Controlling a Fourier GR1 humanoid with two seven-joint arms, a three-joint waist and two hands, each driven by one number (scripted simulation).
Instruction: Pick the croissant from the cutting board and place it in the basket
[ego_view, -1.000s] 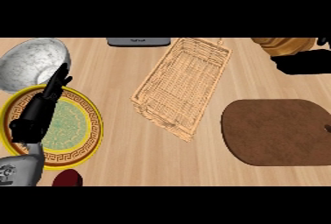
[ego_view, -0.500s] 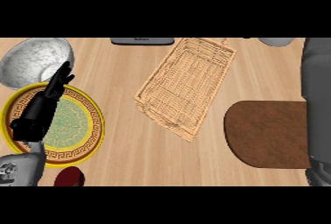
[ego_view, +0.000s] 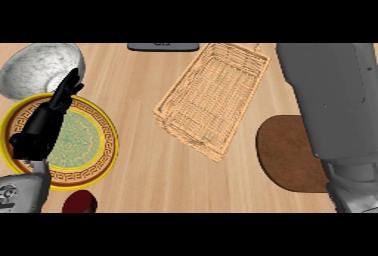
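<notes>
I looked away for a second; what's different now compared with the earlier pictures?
The right forearm has swung in across the right side, covering part of the cutting board; its robot hand is out of view. The croissant no longer shows. Left robot hand, plate and basket unchanged.

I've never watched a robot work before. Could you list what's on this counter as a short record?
basket: wicker, mid-counter, nothing visible inside
cutting board: brown, right side, partly hidden by the right forearm
croissant: not visible
plate: yellow rim, green centre, left side
bowl: grey, upper left
left hand: open, above the plate
right hand: out of view
</notes>
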